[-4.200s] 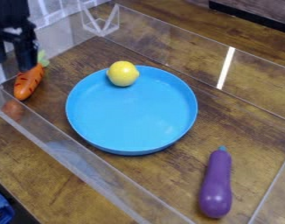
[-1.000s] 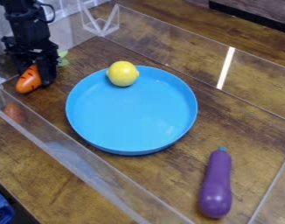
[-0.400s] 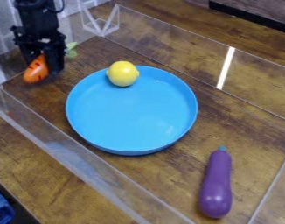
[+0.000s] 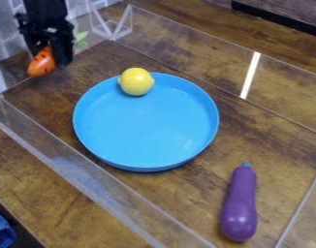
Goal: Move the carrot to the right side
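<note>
Camera view: gripper [image 4: 46,56] clenched on carrot [image 4: 41,64], lifted off the wooden surface [image 4: 284,116]. Right of gripper, blue plate [image 4: 154,136] with yellow ball [image 4: 136,81]; far right and nearer the camera, purple eggplant [image 4: 238,201].

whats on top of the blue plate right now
Only the yellow ball sits on the blue plate, near its far rim. Whatever lies under the ball is covered.
</note>
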You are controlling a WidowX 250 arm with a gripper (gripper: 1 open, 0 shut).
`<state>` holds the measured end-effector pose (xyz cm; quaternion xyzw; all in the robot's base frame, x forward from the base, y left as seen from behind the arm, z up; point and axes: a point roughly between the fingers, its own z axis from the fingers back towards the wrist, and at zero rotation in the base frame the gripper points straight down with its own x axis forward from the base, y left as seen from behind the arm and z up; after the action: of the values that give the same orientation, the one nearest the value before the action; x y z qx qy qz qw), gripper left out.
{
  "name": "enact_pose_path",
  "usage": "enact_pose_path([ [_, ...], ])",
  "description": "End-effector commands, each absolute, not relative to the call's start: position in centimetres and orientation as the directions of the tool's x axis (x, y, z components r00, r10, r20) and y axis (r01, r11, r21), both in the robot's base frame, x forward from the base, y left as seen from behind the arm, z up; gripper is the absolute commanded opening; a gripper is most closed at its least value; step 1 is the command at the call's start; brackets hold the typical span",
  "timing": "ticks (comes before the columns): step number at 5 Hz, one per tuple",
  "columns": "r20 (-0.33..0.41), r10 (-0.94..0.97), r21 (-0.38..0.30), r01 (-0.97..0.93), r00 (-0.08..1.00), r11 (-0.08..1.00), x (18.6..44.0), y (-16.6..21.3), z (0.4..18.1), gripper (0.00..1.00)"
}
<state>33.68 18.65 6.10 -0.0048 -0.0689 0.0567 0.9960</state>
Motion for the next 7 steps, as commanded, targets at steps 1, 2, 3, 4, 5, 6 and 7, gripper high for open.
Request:
enact_pose_path([
  [1,0.223,0.065,0.041,-0.076,0.973,0.996,35.6,18.8,9.1,0.00],
  [2,0.222,0.050,0.055,-0.064,0.974,0.996,36.3,18.7,8.5,0.00],
  [3,0.218,0.036,0.073,-0.053,0.975,0.996,36.7,18.7,7.6,0.00],
  [4,0.219,0.026,0.079,-0.044,0.975,0.996,37.3,18.7,7.0,0.00],
  [5,0.221,0.009,0.085,-0.028,0.975,0.996,38.1,18.7,6.4,0.00],
  [6,0.224,-0.007,0.097,-0.015,0.975,0.995,38.4,18.7,5.9,0.00],
  [7,0.229,-0.030,0.114,0.004,0.973,0.993,38.7,18.5,5.7,0.00],
])
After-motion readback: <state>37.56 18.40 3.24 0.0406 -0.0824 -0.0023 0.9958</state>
